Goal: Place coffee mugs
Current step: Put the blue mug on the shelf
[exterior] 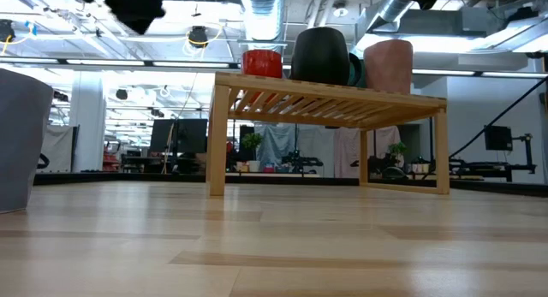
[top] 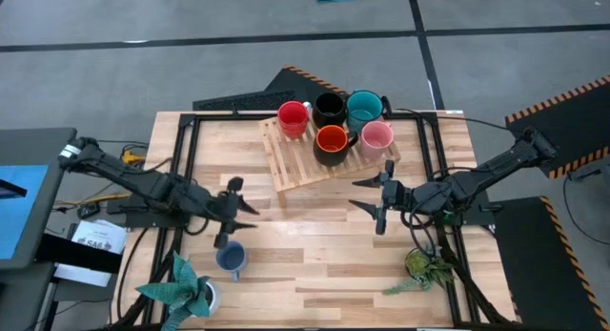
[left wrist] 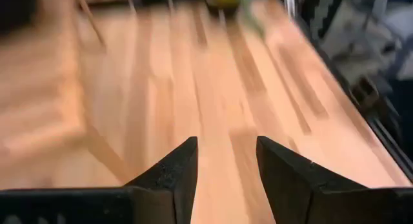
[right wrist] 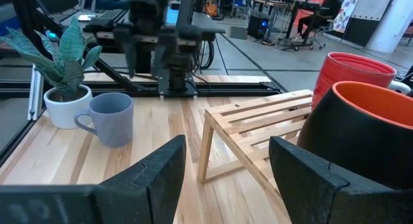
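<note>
Five mugs stand on a slatted wooden rack: red, black, teal, orange-red inside with a dark outer wall, and pink. The light blue mug stands upright on the table, toward the near left. My left gripper hovers open just beyond that mug, touching nothing. My right gripper is open near the rack's right near corner, with the orange-red mug and red mug close ahead and the light blue mug farther off.
A potted green plant stands at the near left corner beside the light blue mug. Another plant lies at the near right. A dark frame edges the table on both sides. Bare wood lies between the two grippers.
</note>
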Tool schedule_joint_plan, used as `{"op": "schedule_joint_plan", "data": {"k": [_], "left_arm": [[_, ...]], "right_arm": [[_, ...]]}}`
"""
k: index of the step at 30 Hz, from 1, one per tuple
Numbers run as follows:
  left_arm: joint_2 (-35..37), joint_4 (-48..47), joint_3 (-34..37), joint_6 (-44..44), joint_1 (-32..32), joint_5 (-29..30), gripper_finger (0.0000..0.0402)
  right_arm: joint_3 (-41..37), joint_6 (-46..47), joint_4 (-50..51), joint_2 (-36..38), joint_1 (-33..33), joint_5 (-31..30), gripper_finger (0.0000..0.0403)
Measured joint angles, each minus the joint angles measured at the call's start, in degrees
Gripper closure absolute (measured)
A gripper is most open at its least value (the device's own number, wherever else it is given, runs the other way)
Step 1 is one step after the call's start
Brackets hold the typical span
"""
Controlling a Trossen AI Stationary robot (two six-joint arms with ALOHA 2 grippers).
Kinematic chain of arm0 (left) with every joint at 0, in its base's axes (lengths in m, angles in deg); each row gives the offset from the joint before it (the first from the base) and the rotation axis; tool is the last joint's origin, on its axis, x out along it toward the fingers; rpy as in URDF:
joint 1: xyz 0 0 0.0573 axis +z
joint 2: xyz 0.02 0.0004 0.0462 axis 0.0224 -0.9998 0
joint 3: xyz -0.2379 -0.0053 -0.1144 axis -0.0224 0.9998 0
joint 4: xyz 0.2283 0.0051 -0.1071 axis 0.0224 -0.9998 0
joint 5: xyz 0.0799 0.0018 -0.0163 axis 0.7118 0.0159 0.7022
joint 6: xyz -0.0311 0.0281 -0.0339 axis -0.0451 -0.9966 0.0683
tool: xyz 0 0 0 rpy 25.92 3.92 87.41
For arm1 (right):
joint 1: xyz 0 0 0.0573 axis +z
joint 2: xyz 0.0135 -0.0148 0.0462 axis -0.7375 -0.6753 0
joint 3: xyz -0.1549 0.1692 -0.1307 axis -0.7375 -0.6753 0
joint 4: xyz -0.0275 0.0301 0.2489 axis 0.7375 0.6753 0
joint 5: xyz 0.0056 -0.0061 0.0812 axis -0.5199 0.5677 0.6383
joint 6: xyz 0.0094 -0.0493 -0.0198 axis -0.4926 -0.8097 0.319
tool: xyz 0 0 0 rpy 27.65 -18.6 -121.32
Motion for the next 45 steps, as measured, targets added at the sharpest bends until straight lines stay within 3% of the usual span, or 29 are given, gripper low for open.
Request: {"op": "schedule_joint_plan", "data": {"k": [6,14,25,35,45], "left_arm": [[-7.59,-17.68,-8.51,13.26,-6.86,0.62,0.0258],[-16.77,-30.06,-14.01,25.05,-13.38,0.55,0.0258],[-23.59,-34.86,-14.17,26.95,-14.85,0.8,0.0258],[-24.87,-35.79,-14.16,26.17,-14.81,3.12,0.0258],[-24.88,-34.83,-10.63,28.6,-13.29,-3.41,0.0258]], "right_arm": [[0.0,0.0,-0.02,0.0,0.0,0.0,0.0154],[0.0,0.02,0.04,-0.09,0.02,-0.02,0.0154],[0.0,0.02,0.03,-0.09,0.0,-0.02,0.0154],[0.0,0.04,0.02,-0.09,0.0,-0.02,0.0154],[0.0,0.04,0.14,-0.09,0.0,-0.02,0.0154]]}}
